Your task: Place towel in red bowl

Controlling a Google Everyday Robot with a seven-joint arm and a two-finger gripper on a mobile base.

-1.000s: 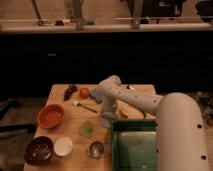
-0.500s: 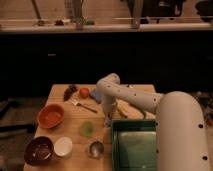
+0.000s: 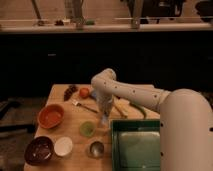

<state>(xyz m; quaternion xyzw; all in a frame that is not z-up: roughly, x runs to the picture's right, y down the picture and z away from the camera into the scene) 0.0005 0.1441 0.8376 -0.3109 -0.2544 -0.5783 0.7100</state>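
The orange-red bowl (image 3: 51, 116) sits on the left part of the wooden table. My arm comes in from the right, bends at a white elbow and points straight down at the table's middle. The gripper (image 3: 104, 118) is at its lower end, just right of a small green cup (image 3: 87, 129). A small pale grey-blue patch, the towel (image 3: 103, 121), shows at the gripper's tip, and the gripper is shut on it. The arm hides most of the towel. The bowl lies about a bowl's width to the gripper's left.
A dark maroon bowl (image 3: 39, 150) and a small white bowl (image 3: 63, 146) stand at the front left, with a metal cup (image 3: 96, 148) beside them. A green bin (image 3: 136, 145) fills the front right. A fork (image 3: 82, 105), an orange fruit (image 3: 84, 92) and dark grapes (image 3: 70, 91) lie behind.
The gripper has closed at the table's middle. The arm has risen a little beside the green cup.
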